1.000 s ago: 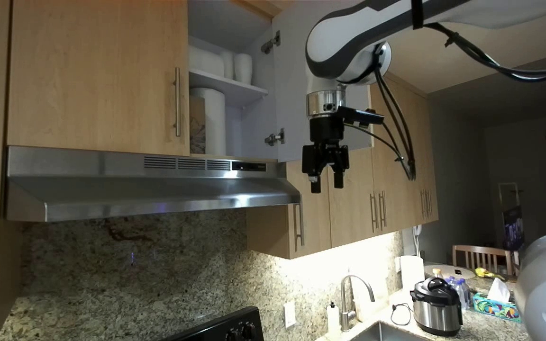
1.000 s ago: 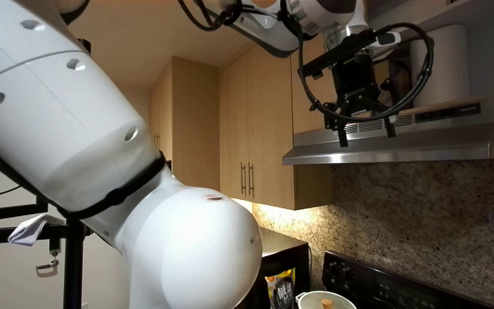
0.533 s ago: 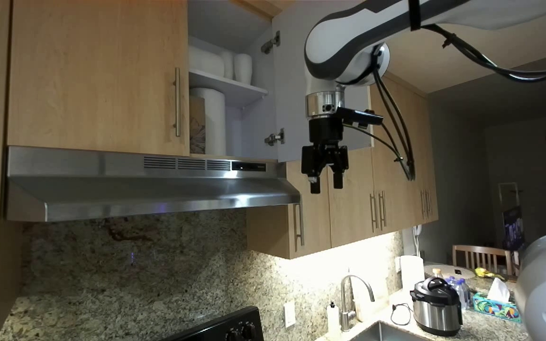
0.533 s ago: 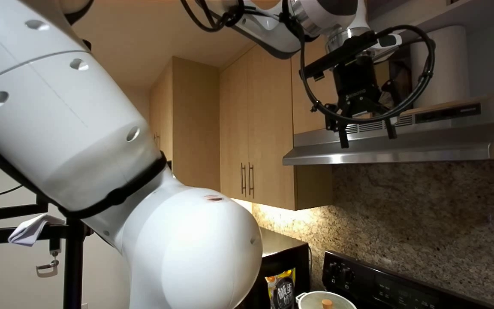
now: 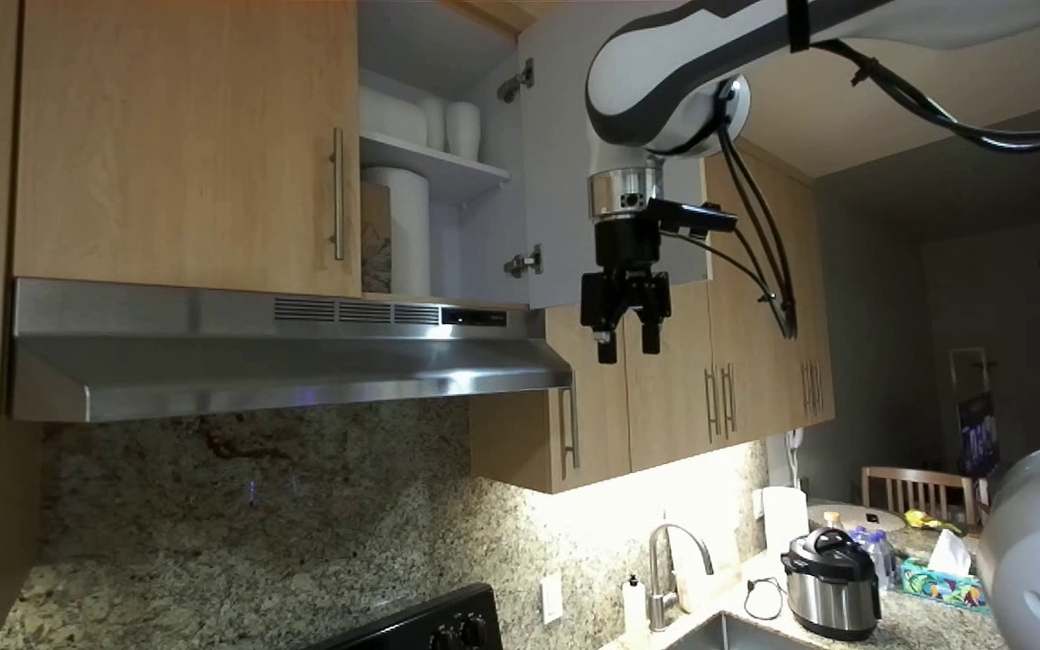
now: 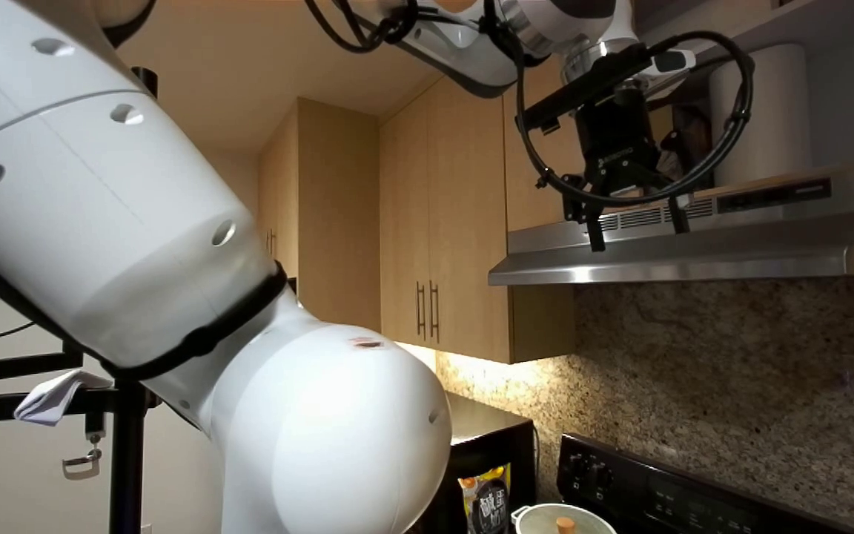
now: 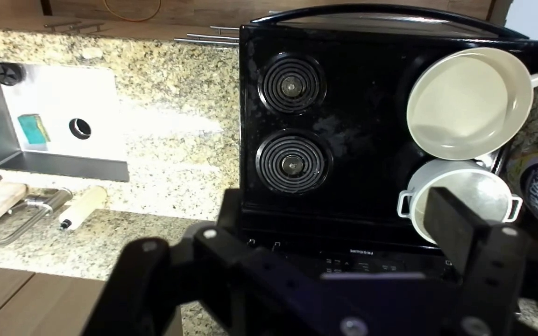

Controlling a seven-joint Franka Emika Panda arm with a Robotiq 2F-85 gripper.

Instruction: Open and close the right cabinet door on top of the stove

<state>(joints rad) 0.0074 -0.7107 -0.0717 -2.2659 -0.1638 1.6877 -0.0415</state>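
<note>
Kitchen. Back wall (image 5: 303,524): speckled brown-and-tan granite, seen in both exterior views. Light-wood upper cabinets (image 5: 673,397) carry slim vertical bar handles; below them a strong white glow (image 5: 633,492) washes the granite, source hidden. Wide stainless range hood (image 5: 258,361) projects above the granite, bright reflection on its front edge. Pale ceiling (image 5: 827,126), greying toward a dim far wall (image 5: 877,298). Slatted wooden chair (image 5: 917,475) at the far end. In an exterior view, a plain cabinet side panel (image 6: 338,215) stands in shade. Wrist view: granite table (image 7: 185,84), steel sink (image 7: 63,165) set in it, white glare beside the sink.
</note>
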